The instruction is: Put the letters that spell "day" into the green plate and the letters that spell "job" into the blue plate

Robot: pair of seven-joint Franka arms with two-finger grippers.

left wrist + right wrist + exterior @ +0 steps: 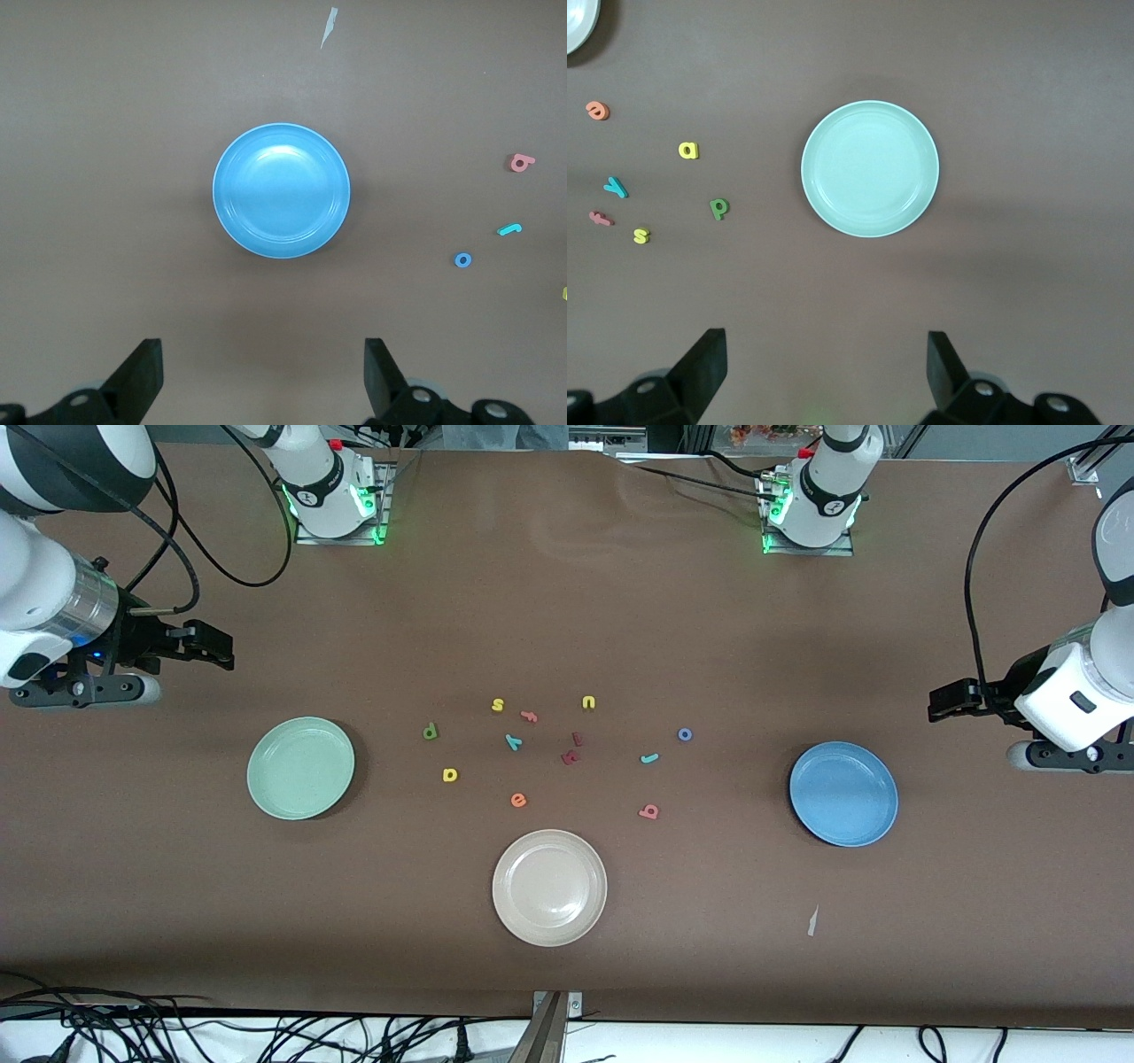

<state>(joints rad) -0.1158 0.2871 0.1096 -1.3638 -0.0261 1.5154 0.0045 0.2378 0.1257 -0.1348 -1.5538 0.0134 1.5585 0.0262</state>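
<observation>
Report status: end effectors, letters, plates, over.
Left end effector open above the table beside blue plate; right end effector open beside green plate. All letters loose on table. Nothing blocking.

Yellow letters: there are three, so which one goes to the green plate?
The yellow a. It lies nearest the green plate and nearest the front camera of the three; the yellow s and u lie farther up.

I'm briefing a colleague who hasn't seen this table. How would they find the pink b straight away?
Start at the round blue plate toward the left arm's end of the brown table. Beside it, toward the round beige plate, lies the small pink-salmon foam letter b. It is nearer the front camera than the teal foam j and the blue foam ring o, and the only pink one there.
</observation>
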